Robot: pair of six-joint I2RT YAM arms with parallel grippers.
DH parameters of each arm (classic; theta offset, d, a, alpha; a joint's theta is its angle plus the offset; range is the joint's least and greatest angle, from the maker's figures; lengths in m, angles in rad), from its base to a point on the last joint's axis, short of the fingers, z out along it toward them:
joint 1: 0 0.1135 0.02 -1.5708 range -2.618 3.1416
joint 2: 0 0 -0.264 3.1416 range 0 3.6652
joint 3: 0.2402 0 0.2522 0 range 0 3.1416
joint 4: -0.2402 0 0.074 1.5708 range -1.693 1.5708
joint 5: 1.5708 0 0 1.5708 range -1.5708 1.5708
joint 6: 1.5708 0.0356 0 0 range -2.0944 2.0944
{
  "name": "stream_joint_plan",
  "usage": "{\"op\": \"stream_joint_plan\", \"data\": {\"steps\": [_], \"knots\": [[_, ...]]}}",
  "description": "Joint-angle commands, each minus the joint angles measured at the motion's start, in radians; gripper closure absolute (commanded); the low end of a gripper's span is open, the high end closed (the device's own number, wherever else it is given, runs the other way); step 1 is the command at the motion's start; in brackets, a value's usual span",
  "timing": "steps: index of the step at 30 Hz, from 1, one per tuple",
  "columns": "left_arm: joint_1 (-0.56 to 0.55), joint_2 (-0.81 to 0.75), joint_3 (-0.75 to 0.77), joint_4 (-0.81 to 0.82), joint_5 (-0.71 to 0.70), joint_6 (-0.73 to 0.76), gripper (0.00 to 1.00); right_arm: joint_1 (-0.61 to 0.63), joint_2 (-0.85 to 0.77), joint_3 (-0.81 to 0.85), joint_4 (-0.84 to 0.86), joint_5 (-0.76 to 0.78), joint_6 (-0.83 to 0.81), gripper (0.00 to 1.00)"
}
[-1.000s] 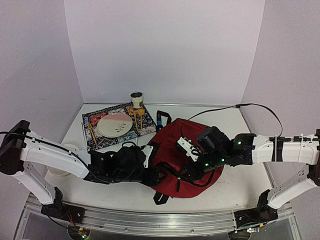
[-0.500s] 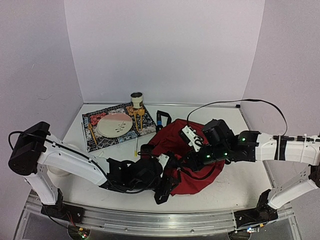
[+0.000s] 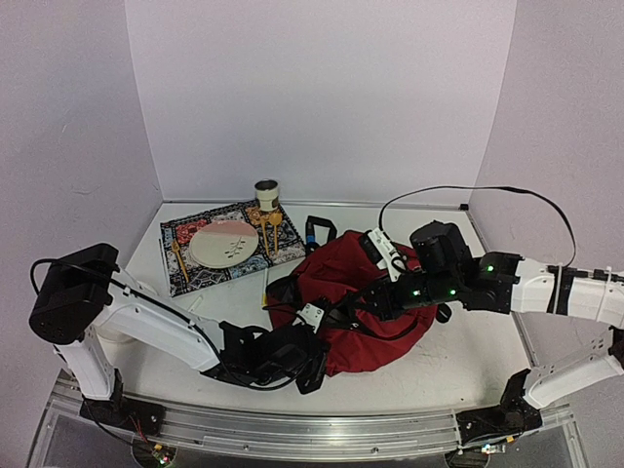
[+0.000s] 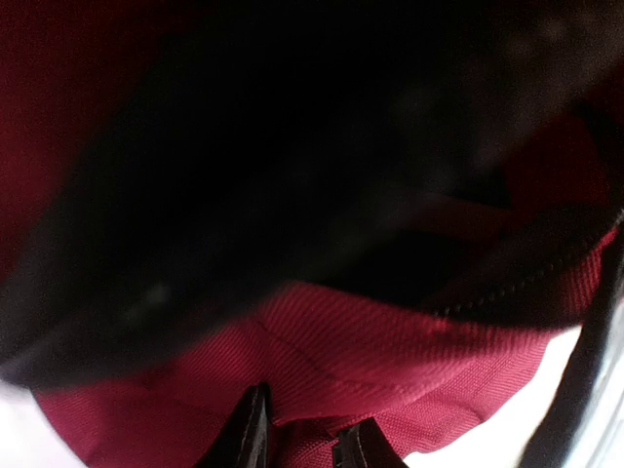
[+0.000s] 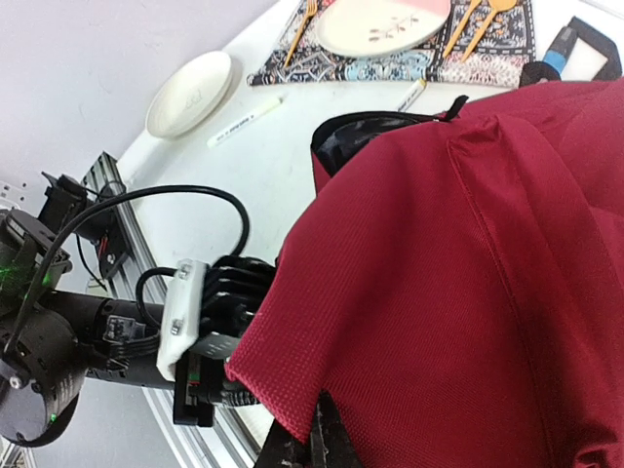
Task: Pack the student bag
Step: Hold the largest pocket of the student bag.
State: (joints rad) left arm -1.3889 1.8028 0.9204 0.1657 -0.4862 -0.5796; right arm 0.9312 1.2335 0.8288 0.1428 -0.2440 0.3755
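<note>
The dark-red student bag (image 3: 366, 292) lies bunched up in the middle of the table, its dark opening (image 3: 285, 290) facing left. My left gripper (image 3: 314, 359) is at the bag's near left edge. In the left wrist view its fingertips (image 4: 251, 434) pinch a fold of red fabric (image 4: 390, 361) below the black lining. My right gripper (image 3: 373, 304) is over the bag's middle. In the right wrist view it (image 5: 317, 429) is shut on an edge of the red fabric (image 5: 429, 273) and holds it lifted.
A patterned placemat (image 3: 185, 263) at the back left carries a pink-white plate (image 3: 223, 242), gold cutlery (image 3: 265, 234) and a cup (image 3: 267, 193). A pen (image 3: 265, 285) lies by the bag's opening. A white dish (image 5: 190, 93) and a marker (image 5: 246, 119) lie at the left. A blue-and-black strap (image 3: 314, 232) lies behind the bag.
My left gripper has moved right and nearer along the bag's front edge. My right gripper has moved back and up with the fabric, and the bag has bunched and lifted.
</note>
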Motion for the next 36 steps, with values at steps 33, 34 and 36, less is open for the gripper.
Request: {"op": "stream_joint_plan", "data": {"steps": [33,34,36], "knots": [[0.198,-0.317,-0.080,0.023,0.680,0.280,0.32,-0.003,-0.136,-0.099,-0.114,-0.022,-0.078,0.36],[0.203,-0.311,-0.078,0.022,0.703,0.290,0.32,-0.002,-0.141,-0.103,-0.120,-0.021,-0.079,0.36],[0.206,-0.300,-0.071,0.020,0.725,0.305,0.34,-0.003,-0.153,-0.113,-0.127,-0.026,-0.081,0.36]]}}
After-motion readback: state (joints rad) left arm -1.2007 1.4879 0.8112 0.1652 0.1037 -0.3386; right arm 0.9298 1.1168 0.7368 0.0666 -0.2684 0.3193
